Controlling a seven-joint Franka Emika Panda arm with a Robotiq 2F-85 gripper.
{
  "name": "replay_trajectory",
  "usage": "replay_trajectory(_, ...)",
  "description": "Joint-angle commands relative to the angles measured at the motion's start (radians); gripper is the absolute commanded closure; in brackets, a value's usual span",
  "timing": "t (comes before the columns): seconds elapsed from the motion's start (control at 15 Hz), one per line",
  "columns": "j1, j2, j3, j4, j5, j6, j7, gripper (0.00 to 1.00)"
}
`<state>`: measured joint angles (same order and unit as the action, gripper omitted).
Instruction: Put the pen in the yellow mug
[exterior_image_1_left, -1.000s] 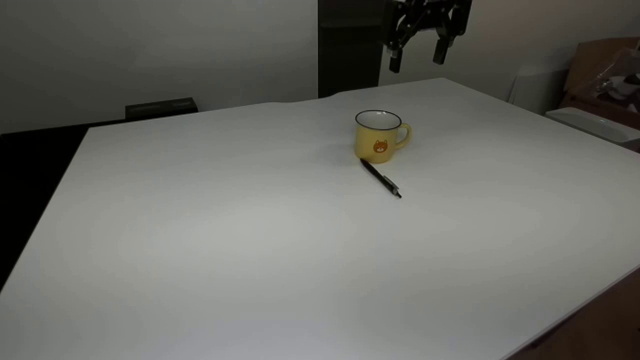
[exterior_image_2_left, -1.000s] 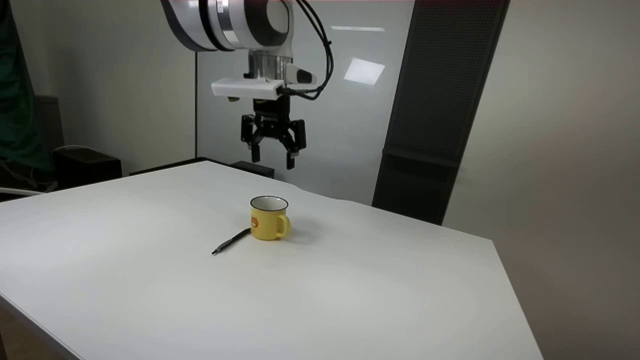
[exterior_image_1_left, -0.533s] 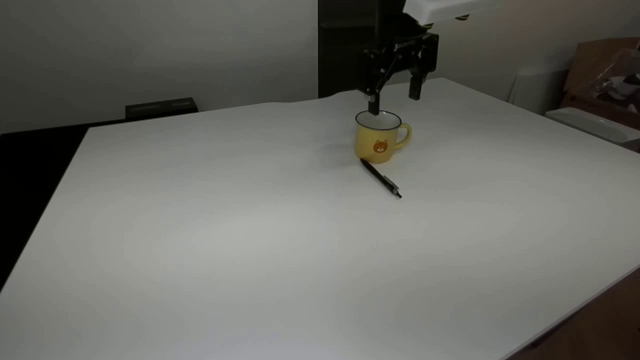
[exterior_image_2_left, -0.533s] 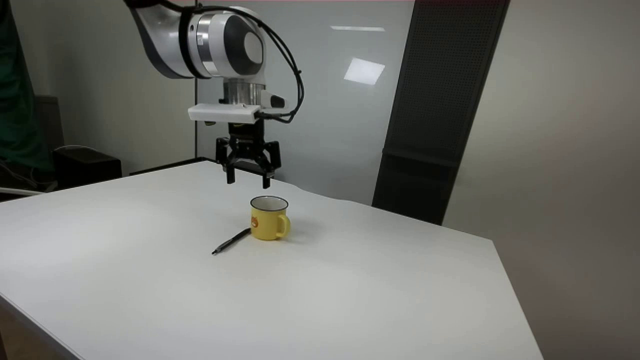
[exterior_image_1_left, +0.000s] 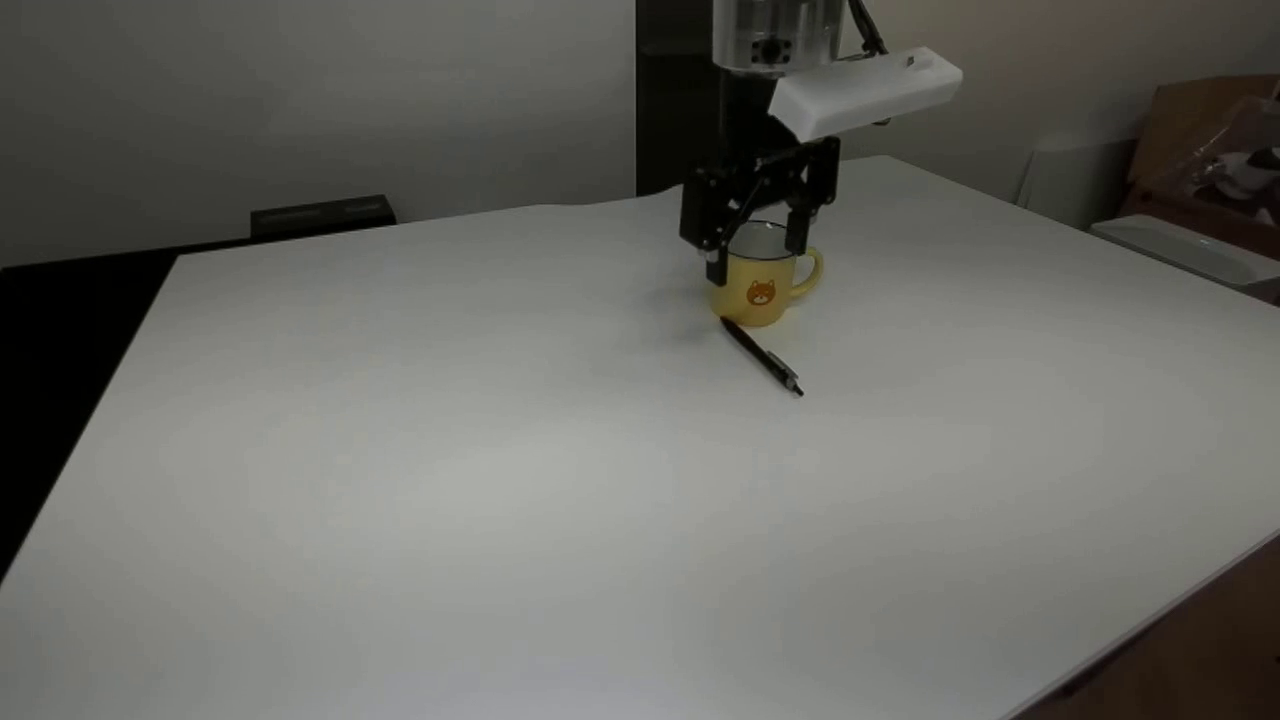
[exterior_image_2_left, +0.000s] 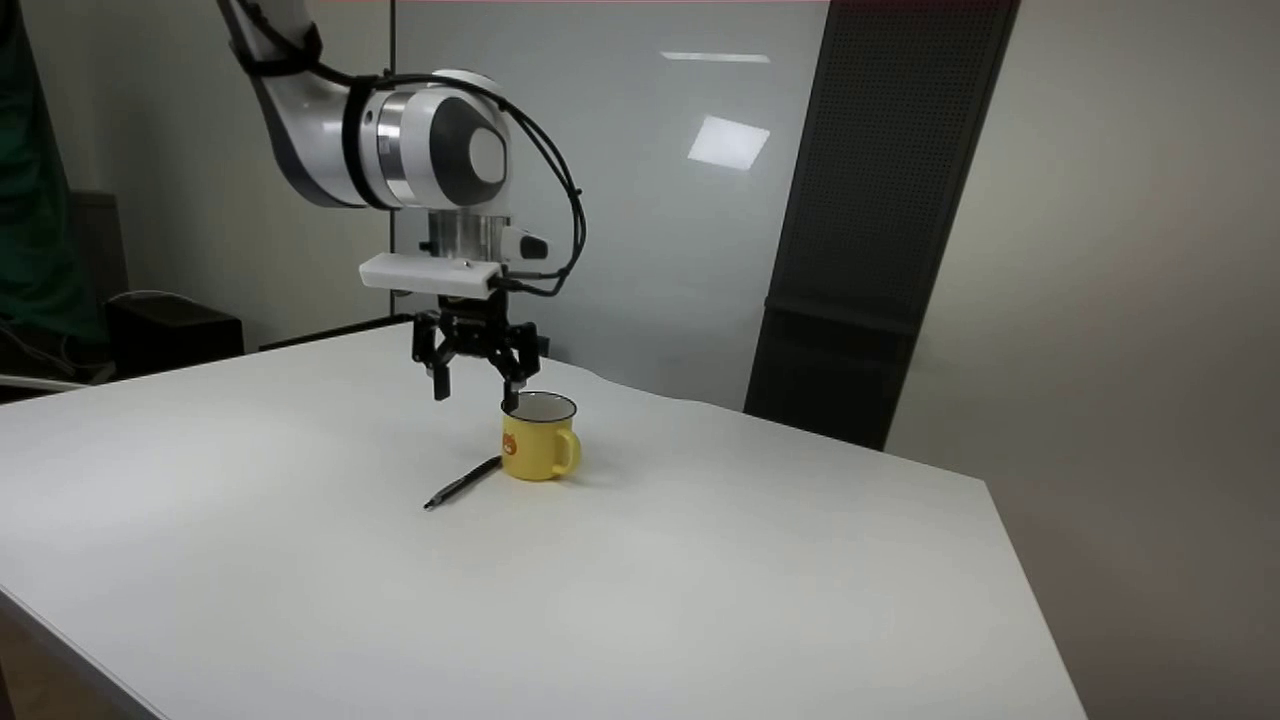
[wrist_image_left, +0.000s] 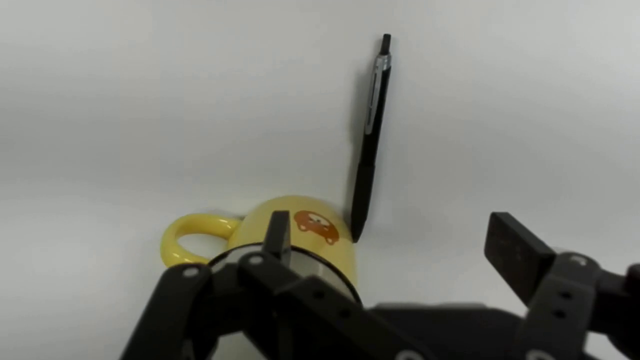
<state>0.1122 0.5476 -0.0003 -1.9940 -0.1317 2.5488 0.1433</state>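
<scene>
The black pen lies flat on the white table in both exterior views (exterior_image_1_left: 762, 357) (exterior_image_2_left: 462, 482) and in the wrist view (wrist_image_left: 370, 142). Its tip end is right beside the yellow mug (exterior_image_1_left: 762, 285), and I cannot tell if they touch. The mug stands upright, its bear mark facing the pen side; it also shows in an exterior view (exterior_image_2_left: 535, 452) and the wrist view (wrist_image_left: 257, 221). My gripper (exterior_image_1_left: 757, 262) is open and empty, pointing down. In the wrist view (wrist_image_left: 389, 225) one finger overlaps the mug's rim and the other is over bare table. An exterior view (exterior_image_2_left: 476, 397) shows it above the table.
The white table (exterior_image_1_left: 500, 480) carries the mug and pen. A dark box (exterior_image_1_left: 322, 218) is behind its far edge. A white tray (exterior_image_1_left: 1185, 245) and a cardboard box (exterior_image_1_left: 1165, 125) are beyond its side. A black box (exterior_image_2_left: 172, 338) stands past another edge.
My gripper has come down and across toward the mug, from high above the table to about rim height in the views. It has stayed open. The mug and pen have not moved.
</scene>
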Motion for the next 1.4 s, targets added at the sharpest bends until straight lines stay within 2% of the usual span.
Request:
replay_trajectory(0.0, -0.001, 0.009, 0.006, 0.001, 0.035, 0.014, -0.020, 0.00)
replay_trajectory(0.2, -0.014, 0.019, 0.027, 0.002, 0.067, 0.029, -0.043, 0.00)
replay_trajectory(0.6, 0.008, 0.014, -0.010, -0.040, 0.027, 0.057, -0.032, 0.00)
replay_trajectory(0.93, 0.028, 0.020, -0.036, -0.095, 0.002, 0.123, -0.016, 0.00)
replay_trajectory(1.33, 0.059, 0.066, -0.085, -0.075, -0.036, 0.177, -0.009, 0.00)
